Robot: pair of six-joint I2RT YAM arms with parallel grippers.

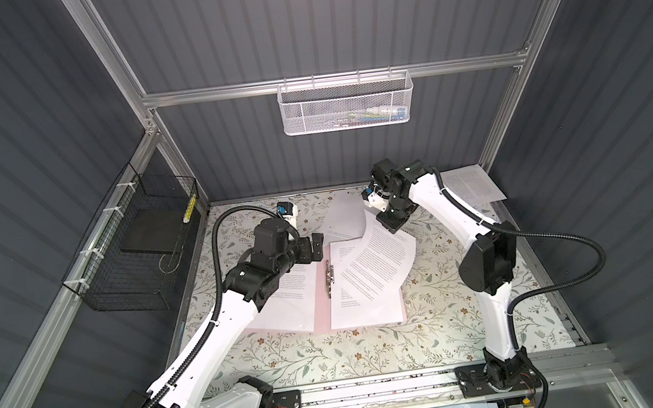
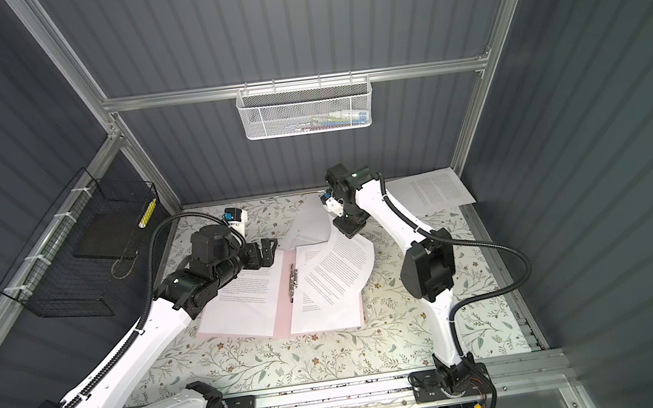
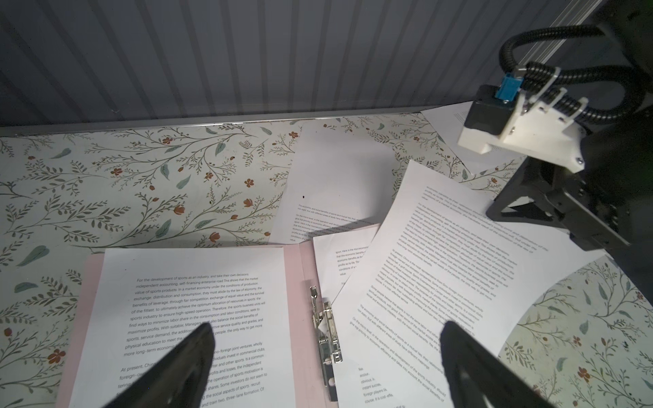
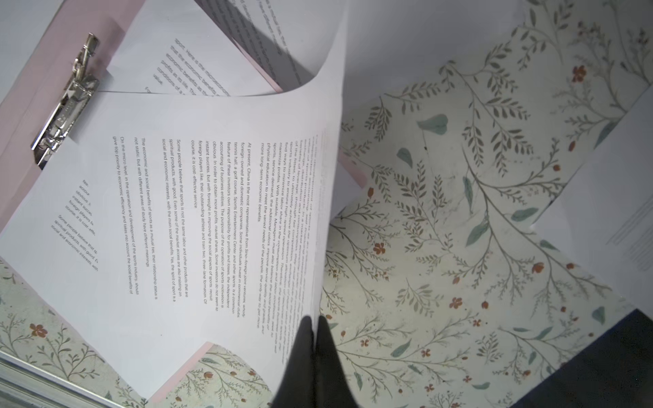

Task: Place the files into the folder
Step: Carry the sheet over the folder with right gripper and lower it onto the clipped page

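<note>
Folder (image 1: 321, 304) lying open on floral tabletop (image 1: 333, 355), metal clip (image 1: 328, 278) along its spine, with one printed sheet on the left flap (image 1: 289, 297) and another on the right flap (image 1: 366, 311). The right gripper (image 1: 388, 226), fingers pinched together on the far edge of a third sheet (image 1: 377, 262), holds it lifted and curled (its lower part rests across the right flap). The left gripper (image 1: 317, 248) hovers above the folder's far edge, fingers spread wide, holding nothing. Two loose sheets lie outside: one just behind the folder (image 1: 345, 215), one in the far right corner (image 1: 471, 184).

The folder (image 1: 323, 318) lies open on the table (image 1: 334, 359), files (image 1: 290, 301) on both halves. One sheet (image 1: 345, 215) lies behind it, another sheet (image 1: 471, 184) in the far right corner.
</note>
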